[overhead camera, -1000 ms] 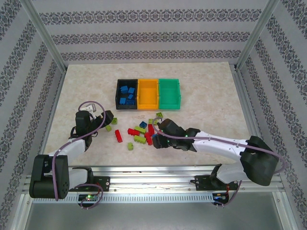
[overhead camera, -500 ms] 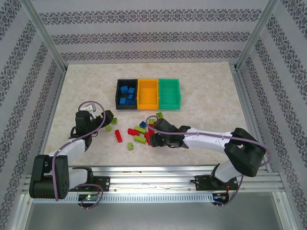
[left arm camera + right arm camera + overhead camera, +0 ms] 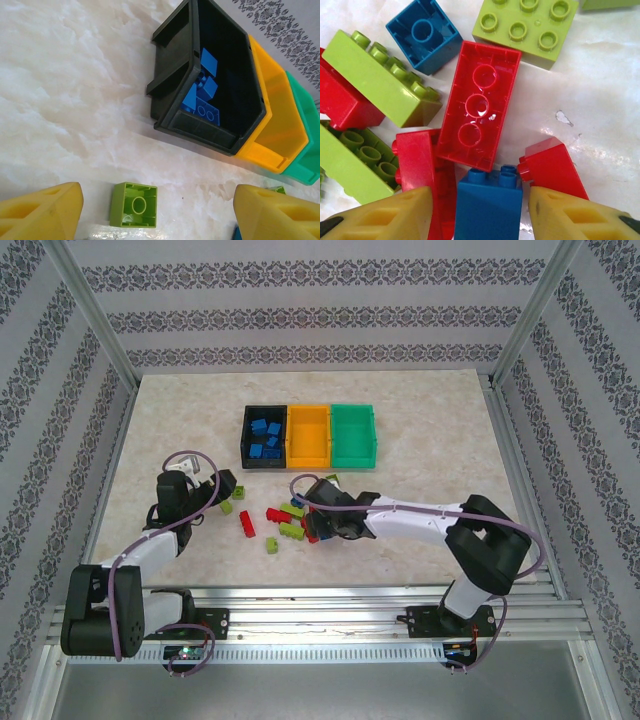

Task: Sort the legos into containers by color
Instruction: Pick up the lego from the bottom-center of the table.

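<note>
Black bin (image 3: 246, 436) holds blue bricks (image 3: 265, 427); orange bin (image 3: 308, 435) and green bin (image 3: 355, 435) empty; mixed pile (image 3: 285, 520) remains. Left claw (image 3: 160, 212) open; right claw (image 3: 482, 215) open astride one blue brick (image 3: 487, 197).

The black bin (image 3: 246, 436), orange bin (image 3: 308, 436) and green bin (image 3: 355, 436) stand touching in a row, with blue bricks (image 3: 265, 430) in the black one. Nearer, red, green and blue loose bricks (image 3: 277, 513) lie scattered, the right gripper (image 3: 312, 523) low among them.
</note>
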